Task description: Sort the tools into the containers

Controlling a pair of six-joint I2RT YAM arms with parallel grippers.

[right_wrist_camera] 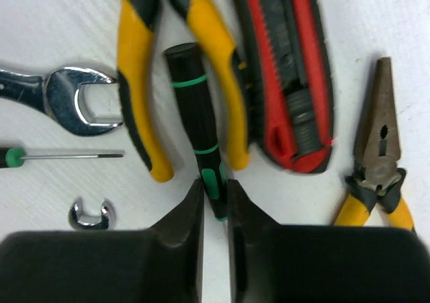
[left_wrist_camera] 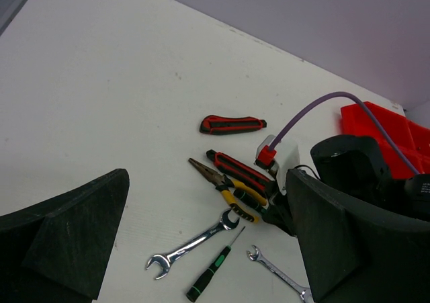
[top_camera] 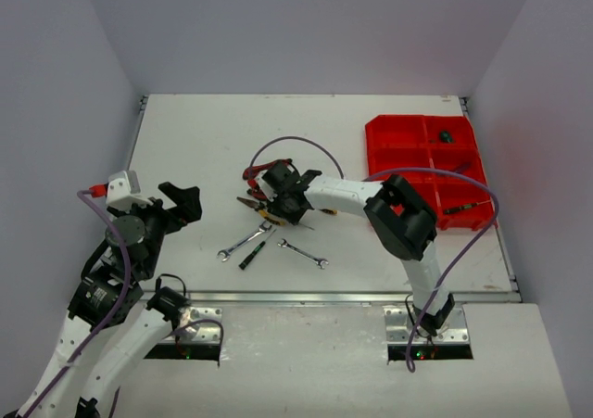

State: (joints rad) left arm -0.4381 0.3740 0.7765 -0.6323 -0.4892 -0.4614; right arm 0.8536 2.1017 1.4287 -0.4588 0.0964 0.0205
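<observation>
Right wrist — clamping right tool (right_wrist_camera: 215,187) on slim black, green-ringed screwdriver (right_wrist_camera: 193,105) lying between smooth yellow plier handles (right_wrist_camera: 136,58).

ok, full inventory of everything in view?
table: 1, white, under everything
tray: 1, red, far right corner
small dark items: 3, in tray compartments, too small to name
wrenches: 2, silver, centre, near side
thin screwdriver: 1, green-black, between the wrenches
pliers: 2, yellow-black, centre
utility knives: 2, red-black, centre, far side
black-green screwdriver: 1, between one pliers' handles
left gripper: black, jaws open, above table's left
right gripper: black, jaws pinching the black-green screwdriver's end
</observation>
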